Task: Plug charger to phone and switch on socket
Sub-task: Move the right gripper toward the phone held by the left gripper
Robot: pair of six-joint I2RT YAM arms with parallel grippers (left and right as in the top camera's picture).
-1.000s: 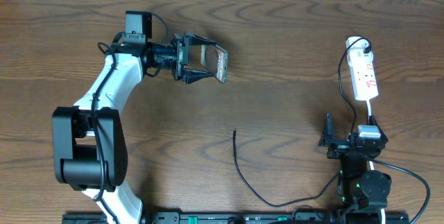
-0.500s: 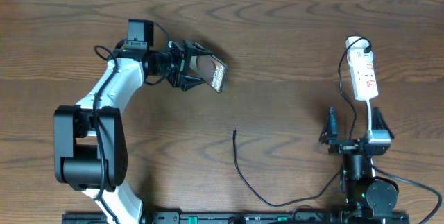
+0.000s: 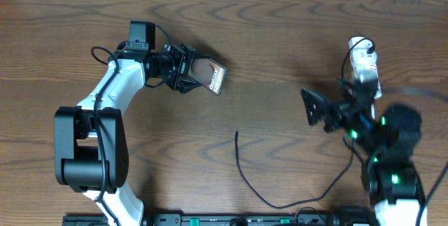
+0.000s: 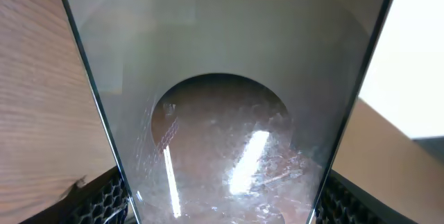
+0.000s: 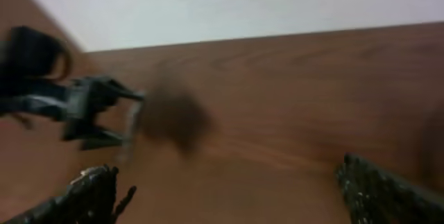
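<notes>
Two end effectors: the left end effector (image 3: 197, 75) and the right end effector (image 3: 323, 108). One phone (image 3: 213, 78), clamped in the left one. One socket (image 3: 364, 65), just beside the right one. One charger (image 3: 237, 147). One bench (image 3: 280, 30).

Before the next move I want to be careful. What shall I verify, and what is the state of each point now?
1. The phone sits clamped in the left gripper: ok.
2. The right gripper is open and empty: ok.
3. The charger tip lies free on the table: ok.
4. The charger is plugged into the phone: not ok.
5. The socket switch position: cannot tell, the right arm partly hides it.
</notes>
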